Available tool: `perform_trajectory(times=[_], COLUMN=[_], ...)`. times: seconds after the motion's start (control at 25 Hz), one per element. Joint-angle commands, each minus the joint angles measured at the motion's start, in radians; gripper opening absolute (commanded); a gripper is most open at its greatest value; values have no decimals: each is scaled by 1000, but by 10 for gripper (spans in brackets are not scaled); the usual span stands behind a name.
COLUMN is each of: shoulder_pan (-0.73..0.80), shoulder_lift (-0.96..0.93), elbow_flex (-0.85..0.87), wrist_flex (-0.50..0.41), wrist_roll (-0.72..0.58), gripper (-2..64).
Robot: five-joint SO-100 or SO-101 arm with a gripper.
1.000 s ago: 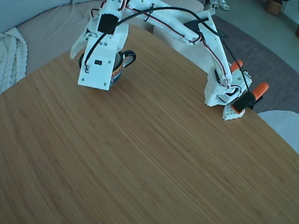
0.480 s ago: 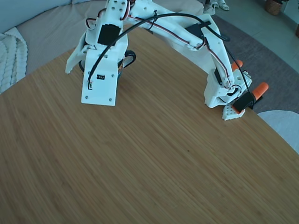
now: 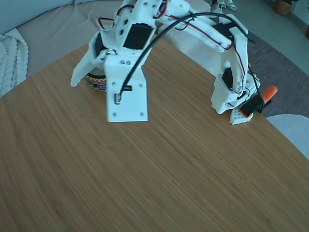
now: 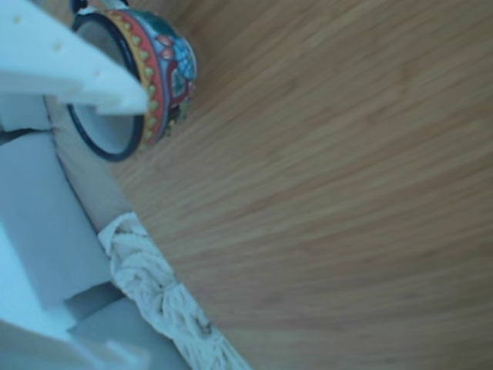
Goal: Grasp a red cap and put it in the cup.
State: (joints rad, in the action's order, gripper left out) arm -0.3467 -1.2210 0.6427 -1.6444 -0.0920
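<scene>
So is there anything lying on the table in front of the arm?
No: in the fixed view the table before the gripper is bare wood, with only the cup half hidden behind the arm.

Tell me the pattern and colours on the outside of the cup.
The cup has a multicoloured band: red, yellow triangles, blue and green patches, with a dark rim. Clearest in the other view.

We see a white arm (image 3: pixel 126 92) with black and red cables over a warm brown, wood-grained table (image 3: pixel 159 183). The cup (image 4: pixel 158 65) shows a black rim, white inside and a red, blue and yellow patterned band. The clamp handles (image 3: pixel 268 92) are orange.
</scene>
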Motion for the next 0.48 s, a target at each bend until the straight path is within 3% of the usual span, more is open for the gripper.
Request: perform_trajectory(times=[0.0, 0.44], shoulder_pan=[35, 106], shoulder_lift=[-132, -370], elbow_flex=[21, 221], wrist_flex=[-69, -69], wrist_roll=[5, -3], gripper=[380, 380])
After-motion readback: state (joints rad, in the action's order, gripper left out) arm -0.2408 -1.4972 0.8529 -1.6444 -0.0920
